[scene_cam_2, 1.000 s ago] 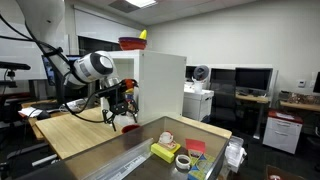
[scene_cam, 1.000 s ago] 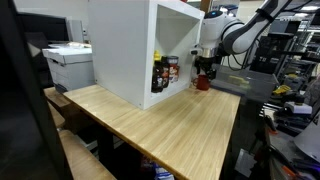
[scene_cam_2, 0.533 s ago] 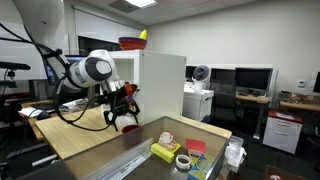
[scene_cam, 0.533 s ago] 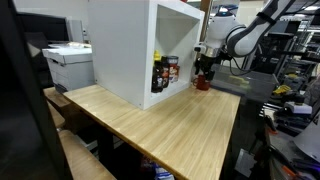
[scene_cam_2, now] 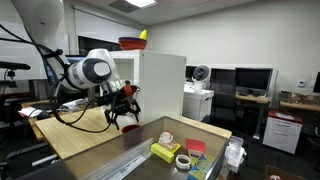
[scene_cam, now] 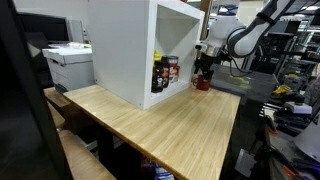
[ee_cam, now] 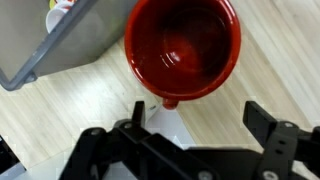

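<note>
While hand (ee_cam: 196, 116) hangs wide open, empty, red cup (ee_cam: 182, 50) sits just ahead, rim cropped by frame.

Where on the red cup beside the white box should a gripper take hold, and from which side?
Probably the rim of the red cup, pinched from straight above, one finger inside and one outside. It stands upright on the table, mouth open upward, and looks wide for the open gripper. Choose the rim side away from the white box close beside it.
</note>
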Controlling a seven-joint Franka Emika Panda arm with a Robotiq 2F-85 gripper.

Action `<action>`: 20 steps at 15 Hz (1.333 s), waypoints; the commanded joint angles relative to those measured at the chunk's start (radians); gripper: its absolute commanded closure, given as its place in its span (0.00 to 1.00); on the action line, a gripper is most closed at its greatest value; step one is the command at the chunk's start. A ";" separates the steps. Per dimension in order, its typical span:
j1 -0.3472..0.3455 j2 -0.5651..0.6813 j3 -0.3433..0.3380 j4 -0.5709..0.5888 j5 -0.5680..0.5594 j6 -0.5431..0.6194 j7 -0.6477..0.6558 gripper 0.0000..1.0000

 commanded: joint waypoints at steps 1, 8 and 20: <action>-0.029 -0.017 0.045 -0.044 0.152 0.041 -0.154 0.00; -0.006 -0.001 0.050 -0.039 0.304 0.019 -0.279 0.00; 0.002 0.016 0.038 -0.031 0.295 0.042 -0.255 0.00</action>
